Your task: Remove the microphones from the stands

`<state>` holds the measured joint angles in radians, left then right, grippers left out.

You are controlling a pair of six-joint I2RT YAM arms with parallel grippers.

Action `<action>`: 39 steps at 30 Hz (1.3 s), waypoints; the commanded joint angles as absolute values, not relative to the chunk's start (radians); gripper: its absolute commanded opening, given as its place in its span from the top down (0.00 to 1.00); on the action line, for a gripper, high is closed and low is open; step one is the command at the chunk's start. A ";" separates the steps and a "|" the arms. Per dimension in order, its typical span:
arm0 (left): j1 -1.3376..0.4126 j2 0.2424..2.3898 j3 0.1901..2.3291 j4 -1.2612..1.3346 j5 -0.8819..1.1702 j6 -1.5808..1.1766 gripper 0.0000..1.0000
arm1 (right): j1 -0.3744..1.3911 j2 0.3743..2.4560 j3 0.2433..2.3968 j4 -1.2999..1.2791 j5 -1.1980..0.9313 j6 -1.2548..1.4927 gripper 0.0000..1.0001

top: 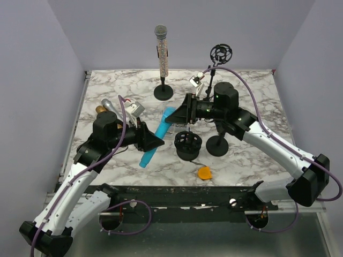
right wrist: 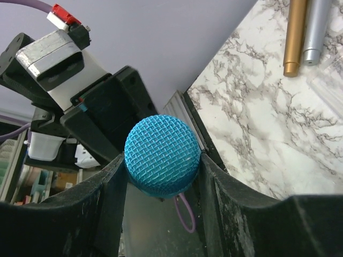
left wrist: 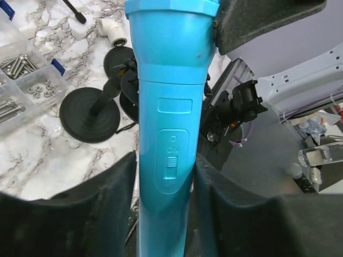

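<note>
A blue microphone (top: 161, 128) hangs slanted above the marble table, held at both ends. My left gripper (top: 159, 142) is shut on its handle, whose ON/OFF switch (left wrist: 170, 160) shows between the fingers in the left wrist view (left wrist: 166, 206). My right gripper (top: 173, 118) is shut on its blue mesh head (right wrist: 162, 155), squeezed between both fingers (right wrist: 112, 198). A black basket-shaped mount (top: 187, 145) and a black stand with a round base (top: 217, 145) stand on the table just right of the microphone, apart from it.
A glittery microphone (top: 161, 53) stands on its own stand (top: 163, 92) at the back. A ring mount (top: 221, 52) tops a thin stand. Gold and silver tubes (right wrist: 296, 37) lie at the left. An orange piece (top: 204, 172) lies near the front. A parts bin (left wrist: 21, 80) holds screws.
</note>
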<state>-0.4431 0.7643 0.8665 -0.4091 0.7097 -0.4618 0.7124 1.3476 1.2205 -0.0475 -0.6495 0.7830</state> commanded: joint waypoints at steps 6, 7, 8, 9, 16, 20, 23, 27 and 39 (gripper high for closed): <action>-0.459 0.762 0.904 -0.450 0.582 -0.446 0.88 | 0.718 1.288 1.217 -0.088 -0.555 0.728 0.45; -0.459 0.764 0.913 -0.468 0.540 -0.446 0.93 | 0.718 1.280 1.223 -0.107 -0.519 0.716 0.30; -0.459 0.768 0.927 -0.497 0.481 -0.451 1.00 | 0.718 1.271 1.232 -0.135 -0.476 0.701 0.17; -0.459 0.775 0.941 -0.529 0.406 -0.457 1.00 | 0.718 1.262 1.244 -0.166 -0.430 0.684 0.07; -0.331 0.848 1.000 -0.739 -0.113 -0.602 1.00 | 0.718 1.147 1.268 -0.295 -0.062 0.651 0.00; -0.057 0.863 0.909 -0.644 -0.014 -0.705 1.00 | 0.718 1.093 1.244 -0.291 -0.041 0.647 0.00; 0.111 0.893 0.845 -0.553 0.061 -0.806 1.00 | 0.717 1.072 1.227 -0.290 -0.046 0.658 0.00; 0.191 0.948 0.751 -0.416 -0.022 -0.923 1.00 | 0.718 1.053 1.209 -0.287 -0.074 0.680 0.00; 0.344 1.240 0.734 -0.240 0.104 -0.851 0.91 | 0.718 1.003 1.148 -0.293 -0.083 0.708 0.00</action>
